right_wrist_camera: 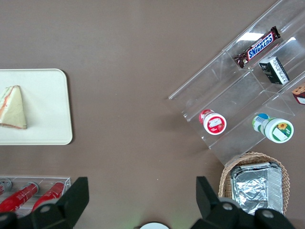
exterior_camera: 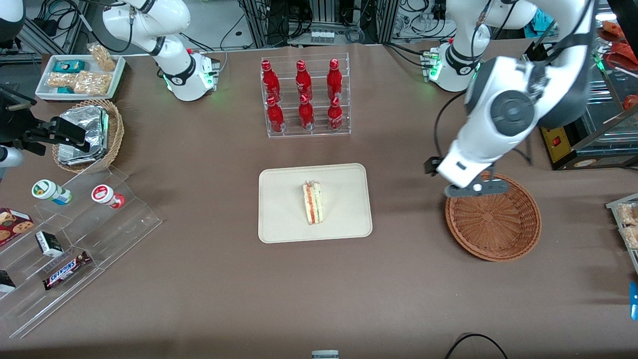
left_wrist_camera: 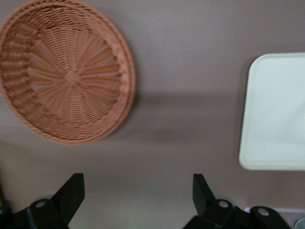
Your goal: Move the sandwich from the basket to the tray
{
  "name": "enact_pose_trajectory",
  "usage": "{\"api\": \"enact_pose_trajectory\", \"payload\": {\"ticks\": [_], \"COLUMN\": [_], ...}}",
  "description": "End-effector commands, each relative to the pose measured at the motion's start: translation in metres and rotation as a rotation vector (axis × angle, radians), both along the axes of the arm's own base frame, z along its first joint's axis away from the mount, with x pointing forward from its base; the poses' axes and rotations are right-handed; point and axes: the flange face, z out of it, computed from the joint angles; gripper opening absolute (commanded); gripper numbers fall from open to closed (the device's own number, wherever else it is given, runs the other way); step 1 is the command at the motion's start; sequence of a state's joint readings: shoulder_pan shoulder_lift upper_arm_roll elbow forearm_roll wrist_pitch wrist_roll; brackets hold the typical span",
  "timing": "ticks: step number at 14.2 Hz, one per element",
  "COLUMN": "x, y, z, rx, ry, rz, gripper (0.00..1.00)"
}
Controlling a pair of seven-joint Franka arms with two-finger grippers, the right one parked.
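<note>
While the sandwich (exterior_camera: 312, 203) lies on its side near the middle of the tray (exterior_camera: 279, 219), the basket (exterior_camera: 493, 224) sits apart from the tray on the brown desk (exterior_camera: 209, 279), toward the working arm's end; the basket holds nothing that shows; the jaws (left_wrist_camera: 138, 191) hang above the desk between the tray and the basket, high over the basket's rim, spread wide and gripping nothing; in the wrist view both dark fingertips (left_wrist_camera: 71, 188) stand well apart over bare cloth, with the basket (left_wrist_camera: 66, 71) and a corner of the tray (left_wrist_camera: 276, 109) both in sight. Taking the tray as the mark: farther from the front camera than the tray stands a clear rack (exterior_camera: 305, 94) with six red bottles (exterior_camera: 305, 113) in two rows; toward the parked arm's end from the tray a stepped clear stand (exterior_camera: 75, 239) carries two small tubs (exterior_camera: 107, 195), a Snickers bar (exterior_camera: 66, 269) and a small dark box (exterior_camera: 49, 243); farther from the camera than that stand sits a smaller tan basket (exterior_camera: 112, 132) of foil packets (exterior_camera: 87, 132), and farther again a white dish (exterior_camera: 79, 75) of snacks; the right wrist view shows the sandwich (right_wrist_camera: 12, 107) as a pale wedge resting flat on the tray (right_wrist_camera: 52, 105).
</note>
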State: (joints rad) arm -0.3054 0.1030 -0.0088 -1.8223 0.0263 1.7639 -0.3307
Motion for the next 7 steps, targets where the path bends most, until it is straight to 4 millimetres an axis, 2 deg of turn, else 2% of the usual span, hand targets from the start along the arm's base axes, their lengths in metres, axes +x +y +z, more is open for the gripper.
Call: {"api": "enact_pose_trajectory", "payload": {"ticks": [1, 7], "x": [-0.014, -0.021], "y": [0.03, 0.105], "z": [0.03, 0.088], "rx": [-0.009, -0.035], "ry": [-0.013, -0.037], "rz": [-0.083, -0.184], "gripper": [1.0, 1.0]}}
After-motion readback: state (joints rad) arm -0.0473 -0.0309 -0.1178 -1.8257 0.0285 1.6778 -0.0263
